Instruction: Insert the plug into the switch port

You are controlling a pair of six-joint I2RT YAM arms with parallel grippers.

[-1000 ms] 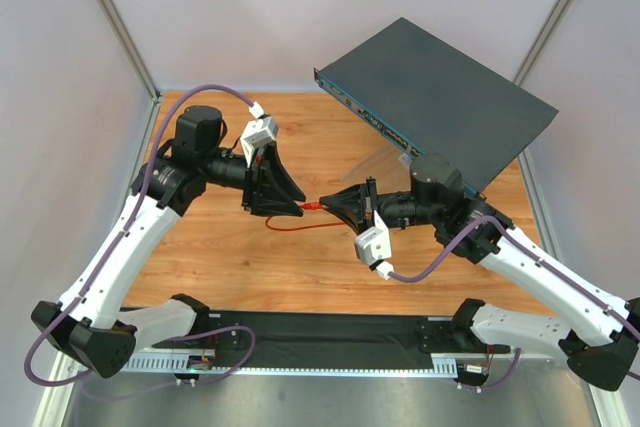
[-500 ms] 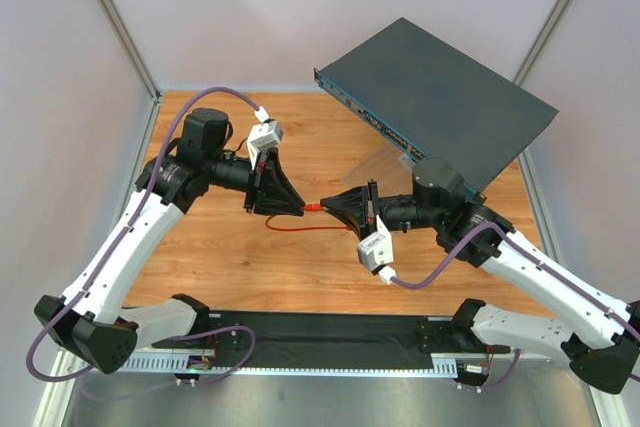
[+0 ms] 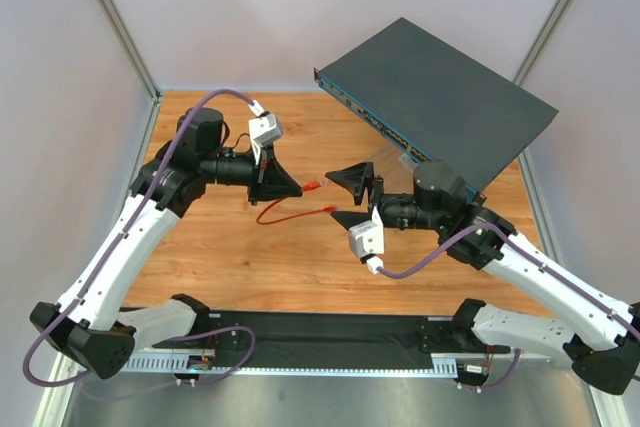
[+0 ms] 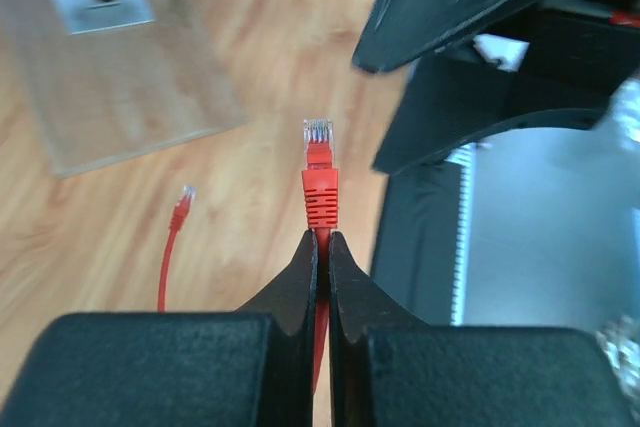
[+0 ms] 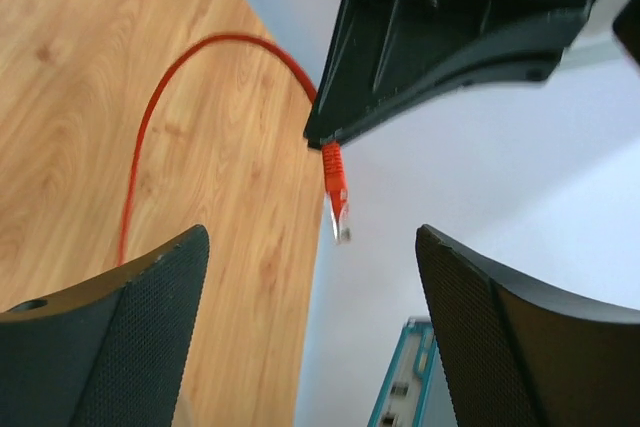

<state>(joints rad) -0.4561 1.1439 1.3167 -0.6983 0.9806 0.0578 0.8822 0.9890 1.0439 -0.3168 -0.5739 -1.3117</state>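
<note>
pinching the plug, the left gripper hovers.

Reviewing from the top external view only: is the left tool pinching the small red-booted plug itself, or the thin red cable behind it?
Observer: The left wrist view shows the left tool shut at the very rear of the boot, where the thin red cable enters. The small red-booted plug sticks out past the fingertips.
Operator: Is the right tool touching it?
Observer: No. In the right wrist view the right tool stands wide open. The plug hangs between its fingers, clear of both.
</note>
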